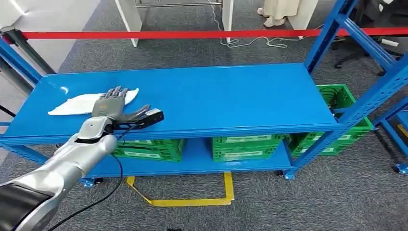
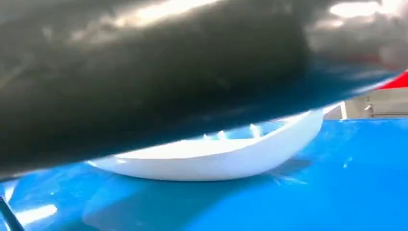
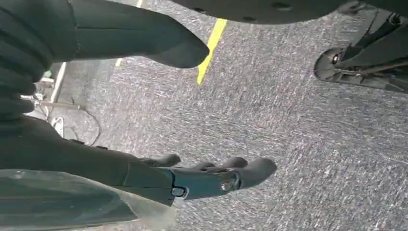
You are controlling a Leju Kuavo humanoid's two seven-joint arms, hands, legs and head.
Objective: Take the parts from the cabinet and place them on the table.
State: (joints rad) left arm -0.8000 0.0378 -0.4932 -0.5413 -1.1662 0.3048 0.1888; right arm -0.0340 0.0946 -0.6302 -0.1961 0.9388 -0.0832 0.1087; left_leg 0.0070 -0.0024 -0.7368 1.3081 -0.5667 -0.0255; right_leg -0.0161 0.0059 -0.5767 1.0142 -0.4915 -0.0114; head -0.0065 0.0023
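A long white curved part lies flat on the blue shelf top near its left end. My left hand hovers over the part's right end, fingers spread and pointing away from me, and holds nothing. In the left wrist view the white part rests on the blue surface, with the dark underside of my left hand close above it. My right hand hangs over the grey carpet with its fingers loosely apart, holding nothing.
Green crates stand on the lower shelf, and another green crate sits behind the right end. Blue uprights rise at the right. A red barrier tape runs across the back. Yellow floor tape marks the carpet in front. A person's feet show at the far back.
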